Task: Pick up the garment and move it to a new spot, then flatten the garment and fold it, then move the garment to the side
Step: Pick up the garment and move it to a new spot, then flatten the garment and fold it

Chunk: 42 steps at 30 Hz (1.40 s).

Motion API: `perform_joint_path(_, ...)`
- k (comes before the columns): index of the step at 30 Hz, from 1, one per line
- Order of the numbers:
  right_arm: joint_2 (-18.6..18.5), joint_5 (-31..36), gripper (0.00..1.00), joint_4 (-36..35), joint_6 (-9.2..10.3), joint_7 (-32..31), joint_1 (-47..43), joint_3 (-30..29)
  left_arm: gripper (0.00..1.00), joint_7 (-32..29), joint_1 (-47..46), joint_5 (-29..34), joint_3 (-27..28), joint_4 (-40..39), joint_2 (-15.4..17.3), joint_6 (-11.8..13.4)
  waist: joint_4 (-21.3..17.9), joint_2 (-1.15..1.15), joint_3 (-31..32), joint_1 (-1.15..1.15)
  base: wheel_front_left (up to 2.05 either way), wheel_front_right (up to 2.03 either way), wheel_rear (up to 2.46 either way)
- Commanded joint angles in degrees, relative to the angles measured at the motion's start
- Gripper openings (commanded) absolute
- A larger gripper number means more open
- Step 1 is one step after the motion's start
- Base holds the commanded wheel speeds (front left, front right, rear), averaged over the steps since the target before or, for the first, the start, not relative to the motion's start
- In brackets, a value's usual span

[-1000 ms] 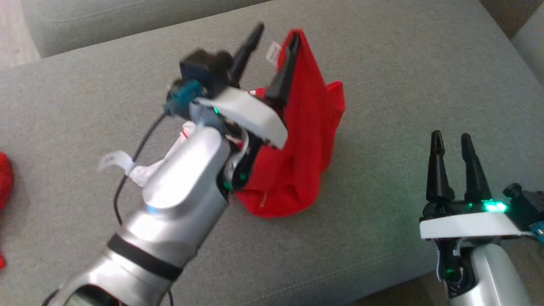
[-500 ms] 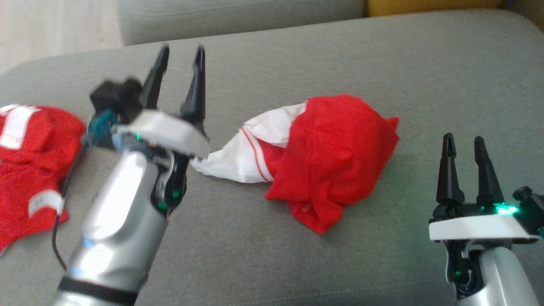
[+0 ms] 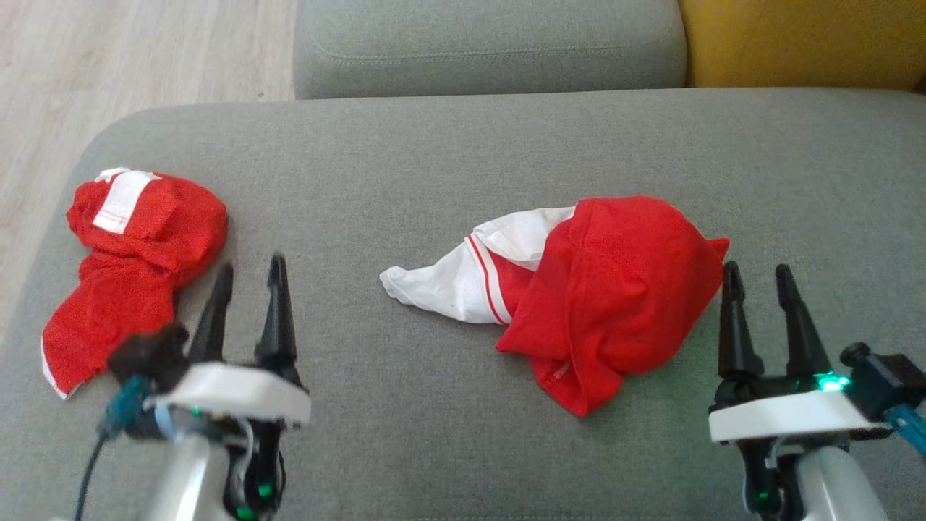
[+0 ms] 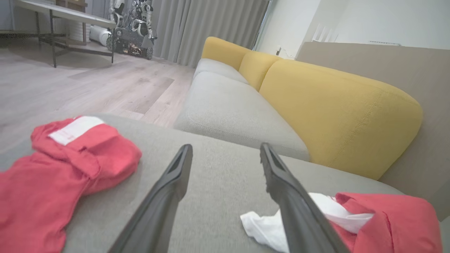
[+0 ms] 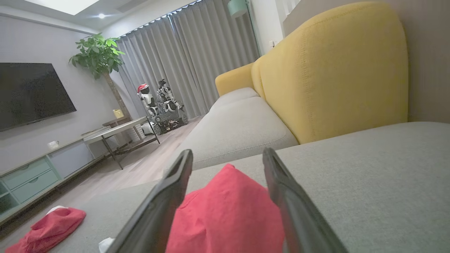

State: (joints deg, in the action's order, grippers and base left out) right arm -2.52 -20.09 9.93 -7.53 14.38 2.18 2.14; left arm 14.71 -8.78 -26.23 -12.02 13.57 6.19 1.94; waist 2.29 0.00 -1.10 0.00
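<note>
The crumpled red fabric garment with a white striped part (image 3: 608, 297) lies bunched in the middle of the grey upholstered sofa seat (image 3: 434, 145), its white end pointing toward the robot's left. The left hand (image 3: 249, 271) sits at the lower left of the head view, jaws spread apart and holding nothing, well apart from that garment. The right hand (image 3: 756, 273) sits at the lower right, jaws likewise spread and empty, close beside the garment's red edge. A second red cloth heap with a white patch (image 3: 137, 268) lies near the seat's left end, just beyond the left hand. A yellow cushioned backrest (image 3: 796, 43) stands behind the seat, and pale wooden floor (image 3: 145, 58) shows to the left
</note>
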Motion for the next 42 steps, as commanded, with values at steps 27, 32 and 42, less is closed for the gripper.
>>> perform_joint_path(27,-0.4,6.8,1.00,15.5,0.04,-6.1,16.1,12.6,1.00,0.3,-0.9,2.4,2.2,-3.5,-3.3,-3.3,6.2,0.00,-5.7,0.00,0.00,0.00,0.00)
perform_joint_path(32,-0.4,7.8,1.00,20.3,0.04,-7.1,18.4,11.9,1.00,0.3,-1.1,1.8,1.1,-3.4,-3.3,-2.8,7.3,0.00,-6.5,0.00,0.00,0.00,0.00)
perform_joint_path(42,-0.4,5.9,0.00,20.7,0.04,-3.4,19.9,12.5,1.00,0.3,-1.1,1.5,1.1,-3.0,-3.3,-2.2,6.2,0.00,-5.6,0.00,0.00,0.00,0.00)
